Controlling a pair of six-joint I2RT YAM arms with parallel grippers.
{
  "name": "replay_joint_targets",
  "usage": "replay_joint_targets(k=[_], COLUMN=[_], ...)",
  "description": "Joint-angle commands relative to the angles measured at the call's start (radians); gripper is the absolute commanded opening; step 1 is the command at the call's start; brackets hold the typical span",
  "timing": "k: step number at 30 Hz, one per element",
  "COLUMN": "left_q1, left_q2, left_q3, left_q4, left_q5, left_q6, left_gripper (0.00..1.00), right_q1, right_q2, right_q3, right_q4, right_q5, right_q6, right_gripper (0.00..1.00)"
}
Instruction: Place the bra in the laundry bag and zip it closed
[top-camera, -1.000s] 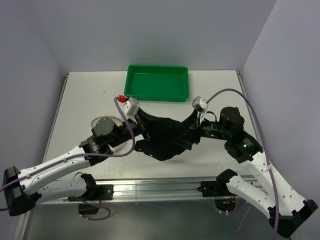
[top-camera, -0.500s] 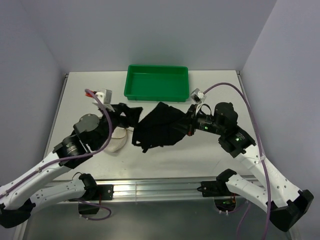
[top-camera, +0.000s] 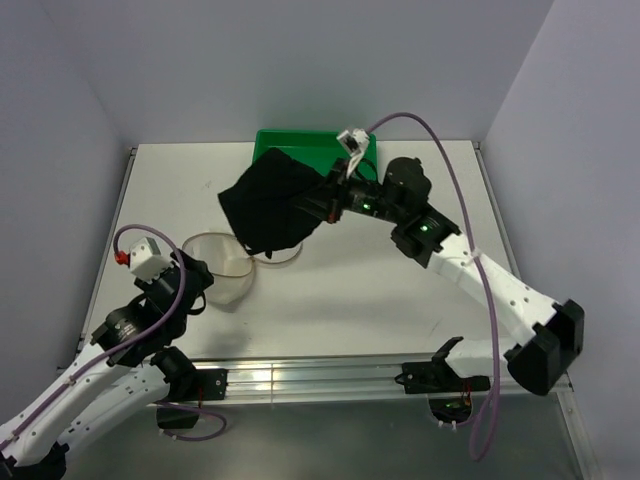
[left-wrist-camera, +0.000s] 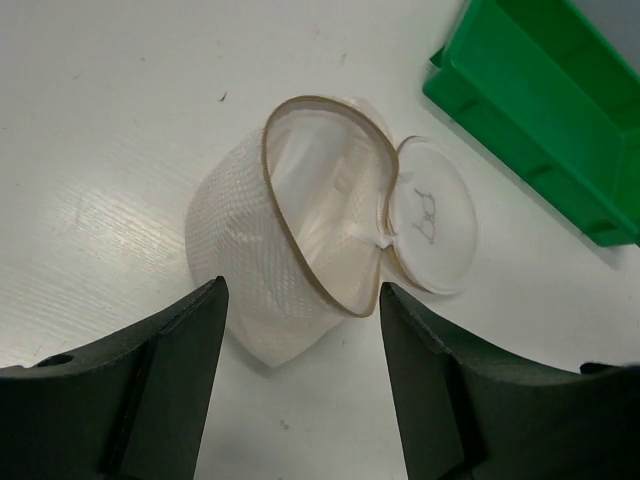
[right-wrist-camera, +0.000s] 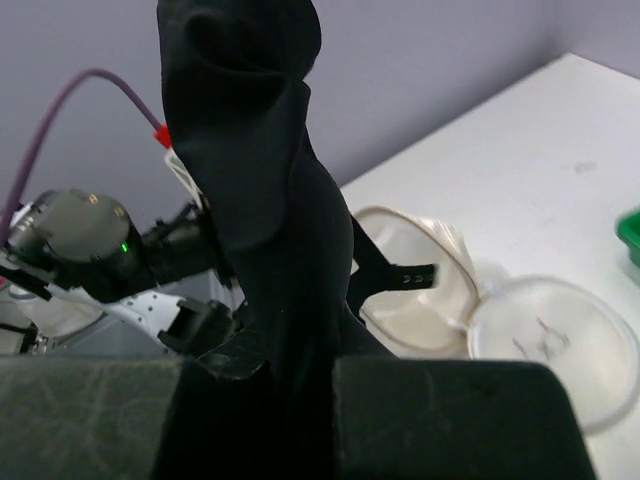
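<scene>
The right gripper (top-camera: 322, 197) is clenched on a limp black fabric bra (top-camera: 265, 205), pinching one end of it between its fingers. The rest of the garment bunches out from the gripper toward 9 o'clock in the top view. The bra is off the white counter (top-camera: 400, 290), in front of the near-left corner of the green plastic tray (top-camera: 318, 143), which sits at the counter's 12 o'clock edge. Seen from the right wrist, the bra (right-wrist-camera: 260, 200) fills the middle of the view from the gripper (right-wrist-camera: 265, 400) upward. A thin strap with a small clasp (right-wrist-camera: 400, 275) crosses in front of the bag's mouth.

The small translucent white mesh laundry bag (top-camera: 222, 268) lies at about 7 o'clock from the bra, on the left half of the counter. It is tipped on its side with its mouth wide open. The left wrist view shows the bag (left-wrist-camera: 250, 270) unzipped. Its round flat lid (left-wrist-camera: 432, 215) is folded out onto the counter at the rim's 3 o'clock side, joined to the rim there. Nothing is inside the bag. In the top view the lower edge of the bra overlaps the lid; I cannot tell whether they touch.

The left gripper (left-wrist-camera: 300, 298) is released, its two dark fingers (left-wrist-camera: 150, 380) spread with nothing between them. It sits just at the bag's 6 o'clock side in its own view, apart from the mesh. The green tray (left-wrist-camera: 540, 120) shows at 2 o'clock there.
</scene>
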Motion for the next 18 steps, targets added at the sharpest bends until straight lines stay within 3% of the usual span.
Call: replay_joint_targets(k=[1,9,13,16,18], left_q1=[0.017,0.150,0.287,0.342,0.355], left_q2=[0.011,0.086,0.109,0.105,0.101], left_q3=[-0.031,-0.157,-0.214,-0.249,-0.269], left_q4=[-0.026,0.310,0.433,0.494,0.517], left_q5=[-0.053,0.070,0.160,0.214,0.248], left_q6=[-0.125,-0.009,0.052,0.074,0.082], left_gripper=[0.68,0.64,0.49,0.18,0.09], right_q1=[0.053,0.075,0.078,0.087,0.096], right_q2=[0.096,0.359,0.444,0.505,0.542], right_q3=[0.105,0.224,0.231,0.231,0.225], right_q4=[0.164,0.289,0.332,0.359,0.370], right_q5=[0.012,-0.051,-0.065,-0.088,-0.083], right_q6=[0.003,0.045,0.051,0.065,0.058], right_gripper=[0.00,0.00,0.00,0.00,0.00])
